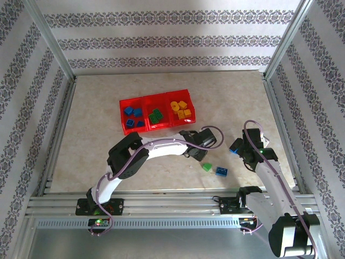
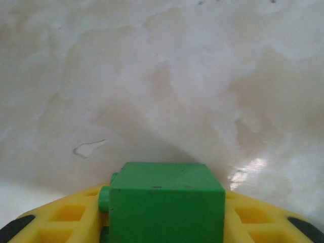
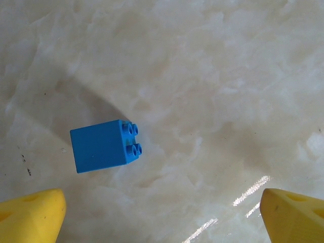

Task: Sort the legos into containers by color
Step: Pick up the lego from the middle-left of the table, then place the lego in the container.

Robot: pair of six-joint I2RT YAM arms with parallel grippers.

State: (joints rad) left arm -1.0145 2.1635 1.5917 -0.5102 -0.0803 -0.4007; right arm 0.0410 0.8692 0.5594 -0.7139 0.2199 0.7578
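Note:
The red tray holds the containers: blue legos in the left one, green legos in the middle, yellow ones on the right. My left gripper sits low over the table in front of the tray. A green lego fills the gap between its yellow fingers. My right gripper hangs open above a blue lego lying on its side, ahead and to the left of the fingertips. A second green lego and a blue lego lie loose on the table.
Aluminium frame rails run along the near edge and up both sides. Patterned walls close in the marbled tabletop. The two loose legos lie between the arms.

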